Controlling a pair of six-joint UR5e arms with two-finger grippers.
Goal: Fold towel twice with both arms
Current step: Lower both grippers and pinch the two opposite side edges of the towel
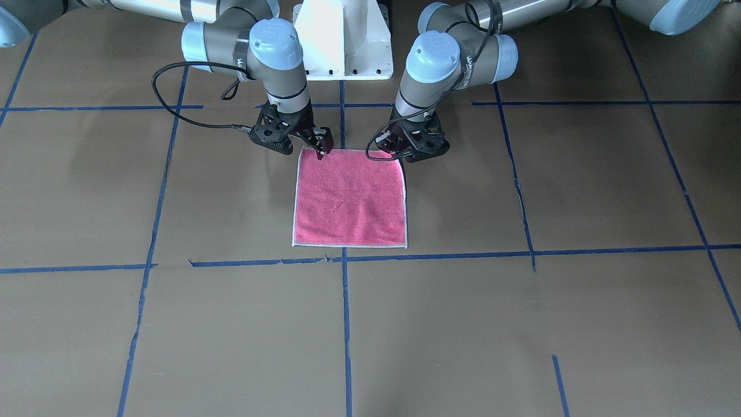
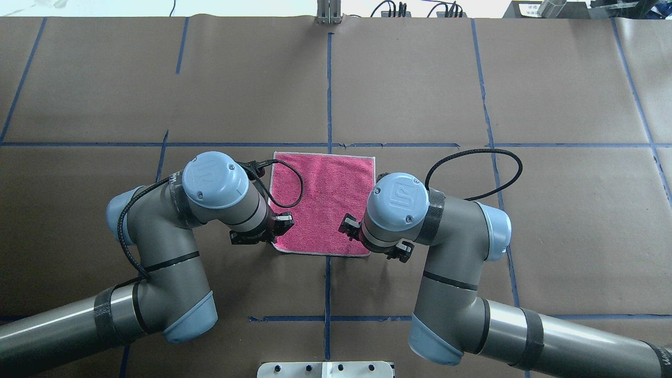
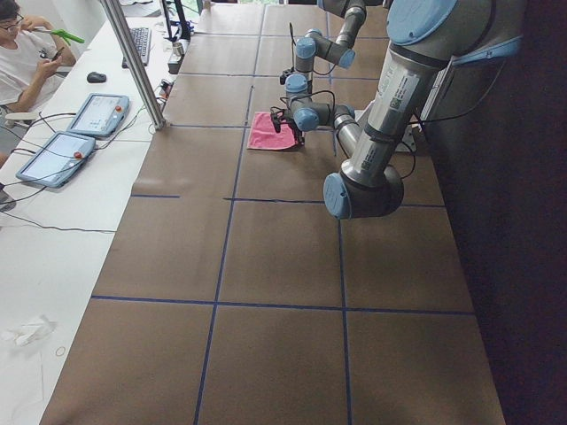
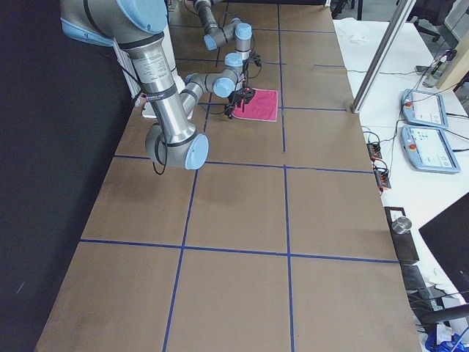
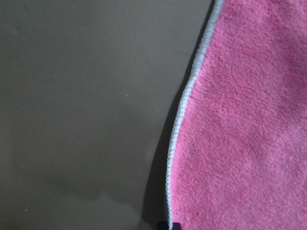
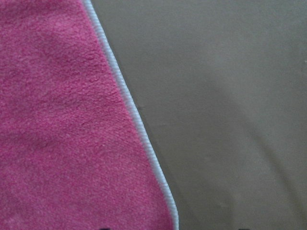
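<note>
The towel (image 1: 350,200) lies flat on the brown table, pink-red face up, with its light grey border all round; it also shows in the overhead view (image 2: 325,194). My left gripper (image 1: 405,153) is low at the towel's near-left corner (image 2: 278,231). In its wrist view a dark fingertip (image 5: 169,225) sits on the border, which casts a shadow as if slightly raised, so it looks shut on the towel (image 5: 249,120). My right gripper (image 1: 322,147) is low at the near-right corner (image 2: 350,230), fingers apart around the towel's edge (image 6: 62,134).
Blue tape lines (image 1: 345,324) divide the brown paper table into squares. The white pedestal base (image 1: 344,40) stands just behind the grippers. A metal post (image 3: 133,62) and tablets (image 3: 97,113) are on the operators' side, where a person sits.
</note>
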